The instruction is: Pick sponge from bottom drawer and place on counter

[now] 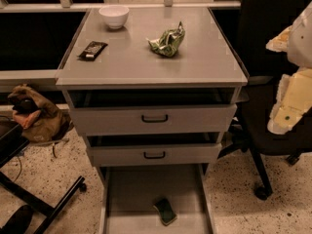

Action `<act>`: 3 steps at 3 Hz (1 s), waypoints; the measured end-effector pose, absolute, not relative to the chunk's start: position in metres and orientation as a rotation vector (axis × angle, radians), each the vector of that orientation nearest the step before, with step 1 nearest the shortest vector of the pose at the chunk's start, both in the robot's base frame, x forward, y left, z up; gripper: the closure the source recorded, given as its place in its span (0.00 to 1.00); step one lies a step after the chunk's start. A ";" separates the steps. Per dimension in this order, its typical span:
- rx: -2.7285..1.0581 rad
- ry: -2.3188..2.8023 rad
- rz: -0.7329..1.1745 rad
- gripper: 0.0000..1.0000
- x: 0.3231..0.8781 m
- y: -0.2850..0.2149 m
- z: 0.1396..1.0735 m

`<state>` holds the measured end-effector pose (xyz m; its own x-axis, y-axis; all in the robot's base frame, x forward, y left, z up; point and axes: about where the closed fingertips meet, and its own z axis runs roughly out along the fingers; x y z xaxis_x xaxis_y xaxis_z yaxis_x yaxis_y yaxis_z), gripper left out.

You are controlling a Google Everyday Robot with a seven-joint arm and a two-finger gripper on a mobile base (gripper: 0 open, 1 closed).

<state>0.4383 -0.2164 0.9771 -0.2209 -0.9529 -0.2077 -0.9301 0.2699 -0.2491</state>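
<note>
- At the far left, a brown bag (34, 113) slumps on the speckled floor beside the cabinet, with black frame legs (44, 199) below it.
- On the left part of the bench (146, 67) — the flat grey top of the drawer cabinet — lies a black wrapped bar (92, 50), flat and near the left edge.
- Just right of the bar and further back stands a white bowl (114, 16), upright, close to the rear edge.
- Below the bench sit the two upper drawers, the top drawer (195, 118) and the middle drawer (195, 154). Each has a black handle and a dark gap above its front.
- The bottom drawer (141, 189) is pulled well out, its flat grey floor in plain sight.
- The sponge (165, 211) lies on that floor, a little right of centre and toward the near end. It is turned at an angle, dark green side up, and touches neither side wall.
- Right of centre on the bench rests a crumpled green snack bag (167, 41), well apart from the bar and the bowl.
- A black office chair (265, 130) stands to the right of the cabinet.
- The gripper (292, 101) hangs at the far right edge, pale and partly cut off. It is in front of the chair, about level with the top drawer and well away from the sponge — it is open.
</note>
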 end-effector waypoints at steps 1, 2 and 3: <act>-1.723 2.229 -0.102 0.00 0.438 -0.216 0.977; -1.698 2.228 -0.065 0.00 0.446 -0.216 0.949; -1.614 2.271 0.067 0.00 0.458 -0.215 0.870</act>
